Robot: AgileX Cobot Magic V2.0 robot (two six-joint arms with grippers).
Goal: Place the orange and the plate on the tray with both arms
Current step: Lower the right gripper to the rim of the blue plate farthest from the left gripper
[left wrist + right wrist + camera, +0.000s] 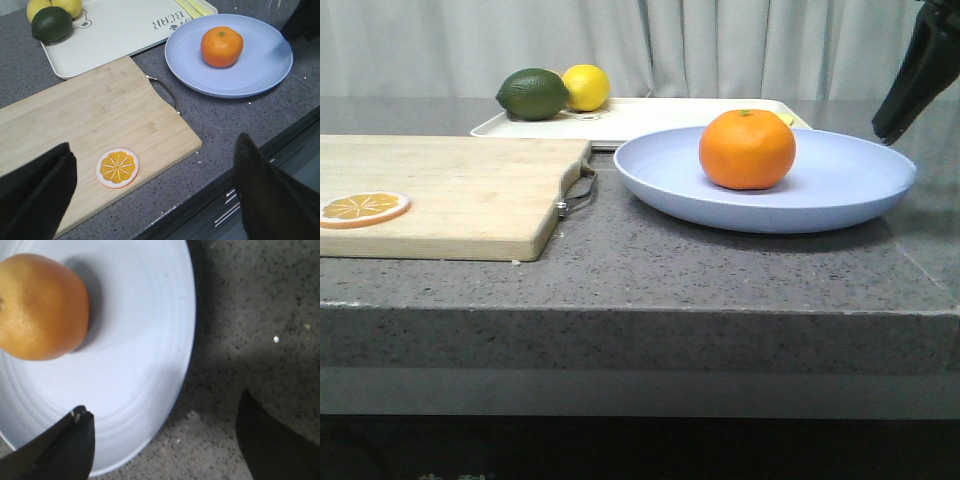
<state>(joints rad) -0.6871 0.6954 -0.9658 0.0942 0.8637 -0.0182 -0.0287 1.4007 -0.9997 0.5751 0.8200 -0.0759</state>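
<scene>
Right wrist view: my right end effector (165, 440) straddles the plate (150, 355) rim, spread wide and empty, probably to pinch it (orange (40, 310) riding aboard).

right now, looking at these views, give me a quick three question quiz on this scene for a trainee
1. True or false: the round bright orange fruit rests on the wide pale lavender-blue plate.
2. Multiple choice: where does the thin orange slice lie? A) on the cream-white rectangular tray B) on the light wooden cutting board C) on the plate
3. Fill in: in its wrist view, the right gripper is open, one finger over the plate's rim and the other over the grey ______.

Key
1. True; the plate itself sits on the grey stone counter, just in front of the tray.
2. B, near the board's left end in the front view.
3. counter
</scene>
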